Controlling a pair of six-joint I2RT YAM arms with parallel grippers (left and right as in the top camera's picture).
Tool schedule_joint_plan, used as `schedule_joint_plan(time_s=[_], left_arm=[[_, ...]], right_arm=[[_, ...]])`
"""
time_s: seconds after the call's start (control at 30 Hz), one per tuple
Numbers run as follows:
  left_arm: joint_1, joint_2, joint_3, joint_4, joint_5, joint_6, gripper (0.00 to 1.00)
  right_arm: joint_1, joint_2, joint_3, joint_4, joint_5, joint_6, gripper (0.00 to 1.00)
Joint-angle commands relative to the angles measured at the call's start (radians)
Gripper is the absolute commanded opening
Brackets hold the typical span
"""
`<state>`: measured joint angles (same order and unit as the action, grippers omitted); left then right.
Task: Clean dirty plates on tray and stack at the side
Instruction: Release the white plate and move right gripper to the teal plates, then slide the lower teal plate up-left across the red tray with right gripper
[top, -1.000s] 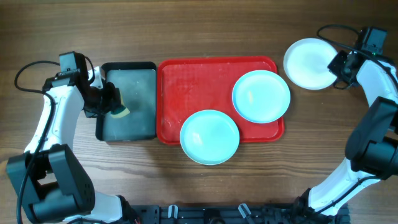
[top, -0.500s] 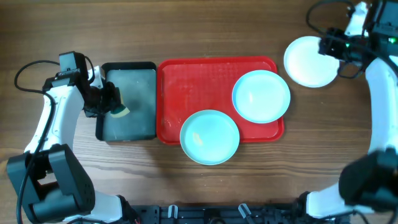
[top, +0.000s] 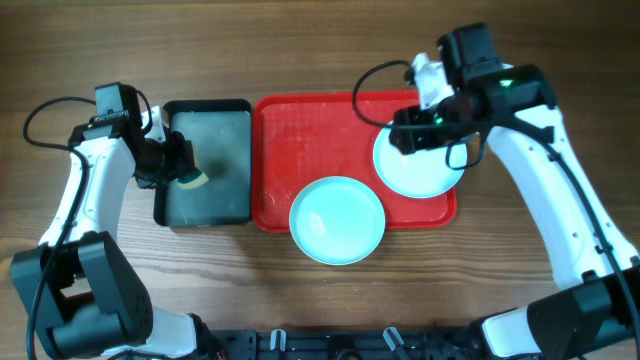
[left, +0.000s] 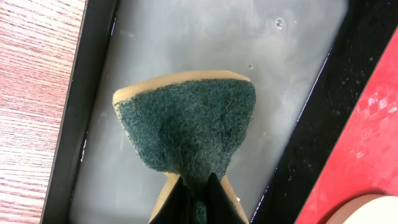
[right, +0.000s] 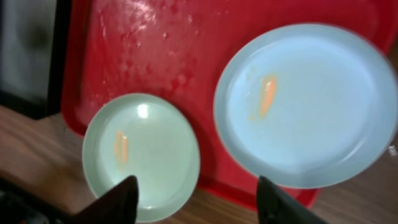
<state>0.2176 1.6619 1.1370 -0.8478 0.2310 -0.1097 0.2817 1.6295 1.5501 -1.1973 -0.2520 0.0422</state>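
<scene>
Sponge (left: 186, 124) is pinched tight in my left gripper (left: 193, 190), green side toward the wrist cam, hanging over the wet grey tray (left: 205, 37). Makes sense as a park spot: drips land in there, not on the table (top: 300, 40). Can't tell if it touches the floor of it.

Right gripper (top: 412, 135) is over the red tray (top: 300, 130), at the left edge of the right plate (top: 425, 172). Jaws spread wide, nothing between them. My read: I'm on my way to take the front plate by the rim so the left arm can scrub it.

Besides one on the table, mostly hidden behind my right arm, two plates in view, both aqua. Right plate sits at the tray's right end, edge riding over the rim. Front plate (top: 337, 222) hangs partly off the tray's near rim onto the wood. Each has an orange smear (right: 266, 96) near the middle, so neither is clean. No stack visible at the side.

Risk: glossy shallow plate, thin lip to grab. A plate already up on the tray rim should give a finger a way under.
</scene>
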Motion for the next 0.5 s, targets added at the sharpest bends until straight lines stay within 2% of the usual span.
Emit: schedule_joint_plan(time_s=[0.0,0.17,0.3,0.47], left_arm=[[-0.005,-0.026,-0.005,0.004,0.012,-0.003,0.04],[-0.005,-0.026,-0.005,0.003,0.012,-0.003,0.04],[-0.005,-0.026,-0.005,0.003,0.012,-0.003,0.04],[-0.005,-0.026,-0.005,0.003,0.013,-0.003,0.04]], right_arm=[[0.057,0.017,-0.049,-0.032,-0.011,-0.012,0.53],[0.113,0.018,-0.202,0.001,-0.011,0.019,0.50],[0.133,0.018,-0.347,0.150,-0.011,0.069,0.39],[0.140,0.018,-0.520,0.346,-0.019,0.122,0.35]])
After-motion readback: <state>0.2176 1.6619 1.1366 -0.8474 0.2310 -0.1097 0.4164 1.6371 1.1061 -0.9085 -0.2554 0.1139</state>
